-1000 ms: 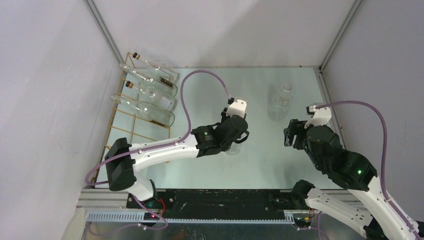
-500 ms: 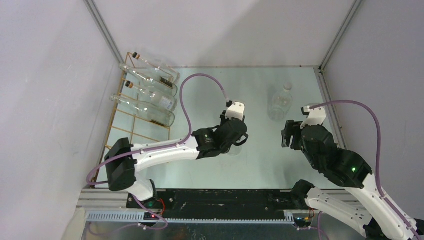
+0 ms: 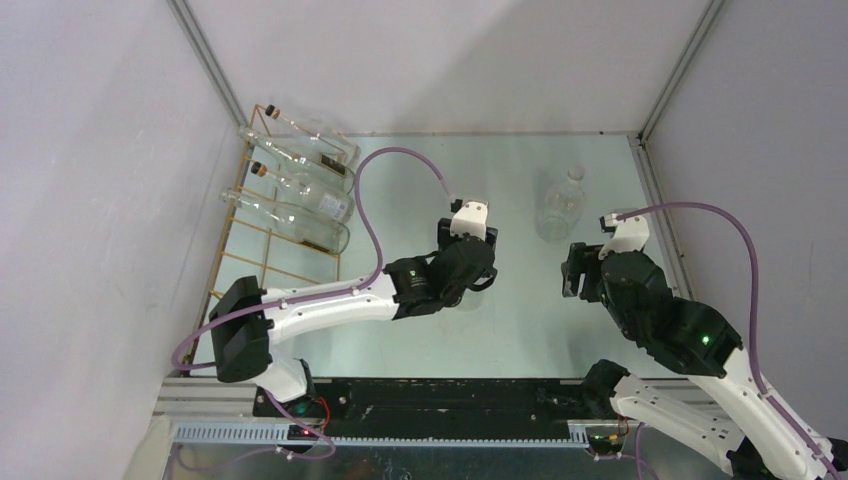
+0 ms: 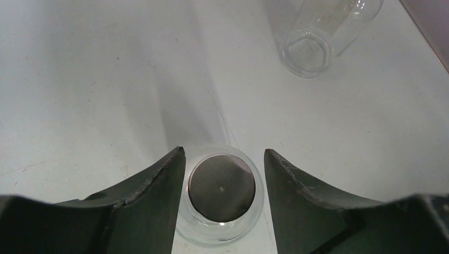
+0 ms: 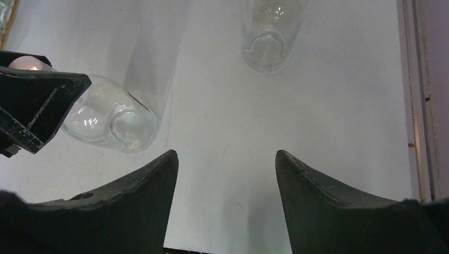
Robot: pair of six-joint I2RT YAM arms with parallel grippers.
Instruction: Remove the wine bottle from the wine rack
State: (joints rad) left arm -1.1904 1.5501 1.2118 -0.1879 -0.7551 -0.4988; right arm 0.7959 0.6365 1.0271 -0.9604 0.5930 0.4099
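Observation:
The gold wire wine rack (image 3: 240, 238) stands along the left wall with four clear bottles (image 3: 300, 222) lying on its far half. A clear wine bottle stands upright on the table right under my left gripper (image 3: 468, 268). In the left wrist view its dark cap (image 4: 221, 189) shows between my open fingers (image 4: 143, 196), with the gripper (image 4: 223, 153) above it and not closed on it. The same bottle (image 5: 111, 119) shows in the right wrist view. My right gripper (image 3: 578, 272) is open and empty over bare table, as the right wrist view (image 5: 226, 154) shows.
A second clear bottle (image 3: 560, 205) stands upright at the back right; it also shows in the left wrist view (image 4: 317, 37) and the right wrist view (image 5: 269, 37). Grey walls close in the table on three sides. A purple cable loops above each arm.
My left gripper has barely moved, staying over the standing bottle. My right gripper has barely moved. The rack bottles have not moved.

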